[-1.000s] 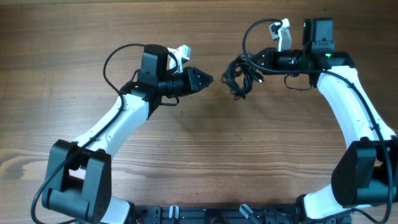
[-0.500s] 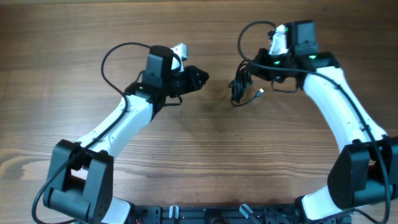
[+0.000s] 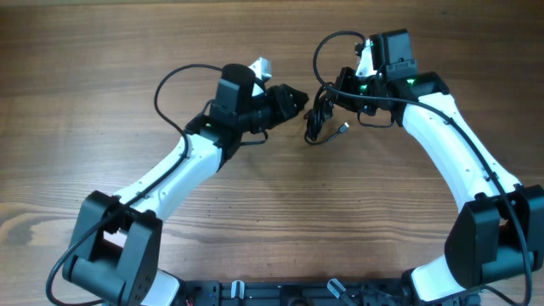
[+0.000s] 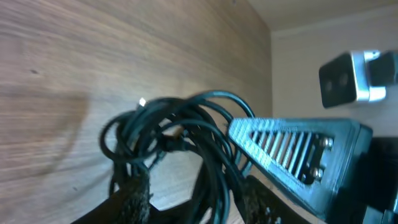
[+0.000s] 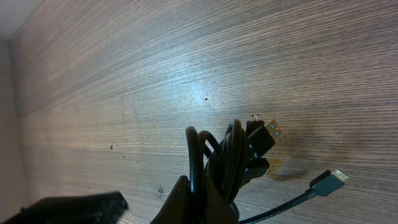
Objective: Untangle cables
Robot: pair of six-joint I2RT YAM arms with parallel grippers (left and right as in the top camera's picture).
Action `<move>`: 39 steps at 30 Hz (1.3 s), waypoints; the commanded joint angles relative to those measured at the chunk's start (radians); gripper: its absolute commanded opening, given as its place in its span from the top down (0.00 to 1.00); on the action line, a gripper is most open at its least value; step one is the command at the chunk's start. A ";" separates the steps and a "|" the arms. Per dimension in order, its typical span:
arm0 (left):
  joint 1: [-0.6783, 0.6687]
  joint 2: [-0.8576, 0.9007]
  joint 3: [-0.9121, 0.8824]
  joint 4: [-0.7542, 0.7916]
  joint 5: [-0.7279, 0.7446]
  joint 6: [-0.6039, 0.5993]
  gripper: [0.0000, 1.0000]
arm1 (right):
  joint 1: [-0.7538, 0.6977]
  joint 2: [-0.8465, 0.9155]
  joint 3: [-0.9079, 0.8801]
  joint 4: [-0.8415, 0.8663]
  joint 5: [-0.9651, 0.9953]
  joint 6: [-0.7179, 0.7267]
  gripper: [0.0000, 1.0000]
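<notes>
In the overhead view the cables are too small to tell one cord from another; the left wrist view is blurred, and its bottom edge cuts off the left gripper, leaving only the finger ends; the right wrist view likewise cuts off the right gripper and the bundle's lower end.

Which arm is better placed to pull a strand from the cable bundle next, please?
Left, I think: the left end effector is open beside the cables, which the right end effector grips.
</notes>
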 commanded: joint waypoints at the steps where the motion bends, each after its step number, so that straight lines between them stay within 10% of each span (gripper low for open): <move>1: -0.028 0.014 0.004 0.004 -0.017 -0.016 0.49 | -0.002 -0.018 0.016 0.006 -0.035 -0.008 0.96; 24: -0.127 0.099 0.004 -0.012 -0.140 -0.005 0.54 | -0.002 -0.018 0.016 0.006 -0.076 -0.021 0.96; 39: -0.126 0.099 0.004 -0.087 -0.296 -0.005 0.84 | -0.078 -0.142 0.016 -0.025 -0.496 -0.198 0.96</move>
